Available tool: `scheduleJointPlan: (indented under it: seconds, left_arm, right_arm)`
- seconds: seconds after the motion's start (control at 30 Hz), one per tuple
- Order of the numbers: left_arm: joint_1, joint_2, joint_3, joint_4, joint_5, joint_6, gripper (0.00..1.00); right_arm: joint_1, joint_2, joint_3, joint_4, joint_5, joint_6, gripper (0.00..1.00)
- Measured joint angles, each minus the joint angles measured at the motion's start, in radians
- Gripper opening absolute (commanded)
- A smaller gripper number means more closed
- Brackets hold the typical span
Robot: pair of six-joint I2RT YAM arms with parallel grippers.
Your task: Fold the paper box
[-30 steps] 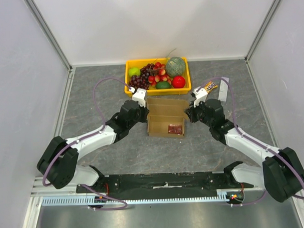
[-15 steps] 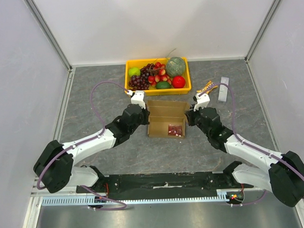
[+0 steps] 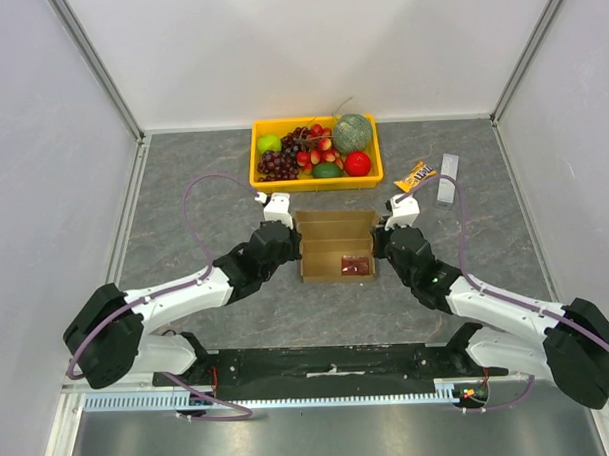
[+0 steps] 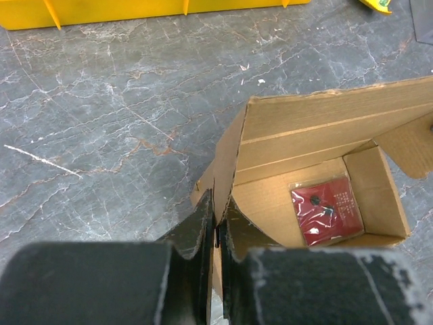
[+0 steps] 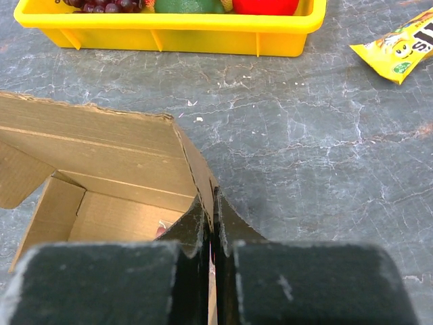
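The paper box [image 3: 335,247] is a brown cardboard carton standing open on the table's middle, with a small dark-red packet [image 3: 355,267] inside it. Its lid flap rises at the far side [image 4: 325,122]. My left gripper [image 3: 290,246] is shut on the lid's left side flap [image 4: 220,183]; the flap's thin edge runs between the two black fingers [image 4: 200,223]. On the opposite side my right gripper [image 3: 377,243] is shut on the lid's right side flap, pinching the cardboard [image 5: 108,149] the same way. The packet [image 4: 328,210] shows clearly in the left wrist view.
A yellow tray [image 3: 258,175] of fruit stands just beyond the box; its near rim [image 5: 176,27] shows in the right wrist view. A yellow candy packet [image 3: 416,175] and a small grey strip [image 3: 448,178] lie at the back right.
Both grippers, still pinching the lid's side flaps, have drawn the box toward the near edge, away from the tray. The box now looks squarer and more upright.
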Motion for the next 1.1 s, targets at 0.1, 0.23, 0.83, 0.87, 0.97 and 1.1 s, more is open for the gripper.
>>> scheduleJointPlan:
  seconds: [0.1,0.23,0.83,0.87,0.97,1.1]
  left_arm:
    - [-0.011,-0.013,-0.012,0.0,-0.019,-0.021,0.1]
    - [-0.026,-0.027,-0.028,0.002,-0.048,-0.06,0.09]
    - [-0.127,-0.062,-0.071,0.006,-0.17,-0.171,0.04]
    - [-0.129,-0.062,-0.072,0.006,-0.177,-0.171,0.03]
    - [-0.133,-0.062,-0.074,0.011,-0.189,-0.172,0.02]
    - [-0.133,-0.062,-0.08,0.036,-0.205,-0.171,0.02]
  right_arm:
    - [0.026,-0.006,-0.013,0.004,0.031,0.014,0.0]
    - [0.058,-0.025,-0.039,0.024,0.067,0.026,0.0]
    - [0.172,-0.084,-0.161,0.16,0.22,0.042,0.0]
    - [0.179,-0.079,-0.164,0.171,0.23,0.042,0.0]
    - [0.193,-0.061,-0.171,0.213,0.253,0.034,0.0]
    - [0.203,-0.039,-0.18,0.282,0.275,0.013,0.0]
